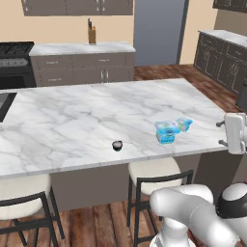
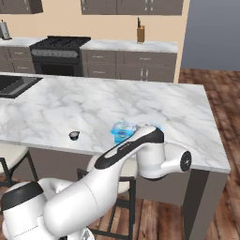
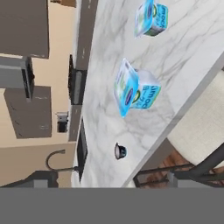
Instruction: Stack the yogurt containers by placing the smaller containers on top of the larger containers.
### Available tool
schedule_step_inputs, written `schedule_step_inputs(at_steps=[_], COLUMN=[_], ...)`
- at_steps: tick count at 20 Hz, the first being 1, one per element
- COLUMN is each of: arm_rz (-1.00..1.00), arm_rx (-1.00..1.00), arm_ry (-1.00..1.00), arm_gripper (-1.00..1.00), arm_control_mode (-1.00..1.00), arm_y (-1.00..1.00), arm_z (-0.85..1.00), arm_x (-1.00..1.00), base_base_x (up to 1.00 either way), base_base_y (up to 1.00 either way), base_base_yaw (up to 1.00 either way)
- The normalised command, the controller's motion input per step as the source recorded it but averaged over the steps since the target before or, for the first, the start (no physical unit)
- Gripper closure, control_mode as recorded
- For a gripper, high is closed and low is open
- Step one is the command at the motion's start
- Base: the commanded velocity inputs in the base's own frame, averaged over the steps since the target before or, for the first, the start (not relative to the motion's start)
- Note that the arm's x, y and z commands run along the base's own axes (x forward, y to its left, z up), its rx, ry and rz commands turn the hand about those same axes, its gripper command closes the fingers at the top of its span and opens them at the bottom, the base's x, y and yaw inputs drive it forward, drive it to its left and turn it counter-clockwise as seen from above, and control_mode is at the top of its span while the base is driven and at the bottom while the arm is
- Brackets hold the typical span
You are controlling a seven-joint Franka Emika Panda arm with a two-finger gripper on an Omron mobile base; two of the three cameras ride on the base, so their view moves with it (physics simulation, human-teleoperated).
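reach step, nothing lifted: dark cup [image 1: 117, 144] near island front edge, blue tub [image 1: 167, 131] beside, right. gripper jaws spread, empty; next: move toward smaller blue container.

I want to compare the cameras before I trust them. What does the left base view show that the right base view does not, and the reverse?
Left base view alone: the second, smaller blue container stands clear beside the large blue tub, and two stools sit under the counter edge. Right base view alone: the whole stove and the sink; the arm covers part of the tub there. Both share the marble island, the small dark cup standing apart from the tub, and the knife block on the back counter.
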Motion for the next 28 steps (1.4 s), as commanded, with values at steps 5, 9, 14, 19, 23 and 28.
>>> schedule_step_inputs(at_steps=[5,9,14,19,23,28], arm_rz=[0.04,0.02,0.01,0.01,0.02,0.02], arm_rx=[0.03,0.01,0.00,0.00,0.00,0.00], arm_ry=[0.03,0.02,0.00,0.00,0.00,0.00], arm_gripper=[-1.00,-1.00,-1.00,-1.00,-1.00,-1.00], arm_control_mode=[-1.00,-1.00,-1.00,-1.00,-1.00,-1.00], arm_y=[-0.01,-0.10,-0.17,-0.10,0.00,0.01], arm_z=[0.00,0.00,0.00,0.00,0.00,0.00], arm_x=[0.13,0.15,0.02,0.00,0.02,0.08], base_base_x=[0.00,0.00,0.00,0.00,0.00,0.00], base_base_y=[0.00,0.00,0.00,0.00,0.00,0.00], base_base_yaw=[0.00,0.00,0.00,0.00,0.00,0.00])
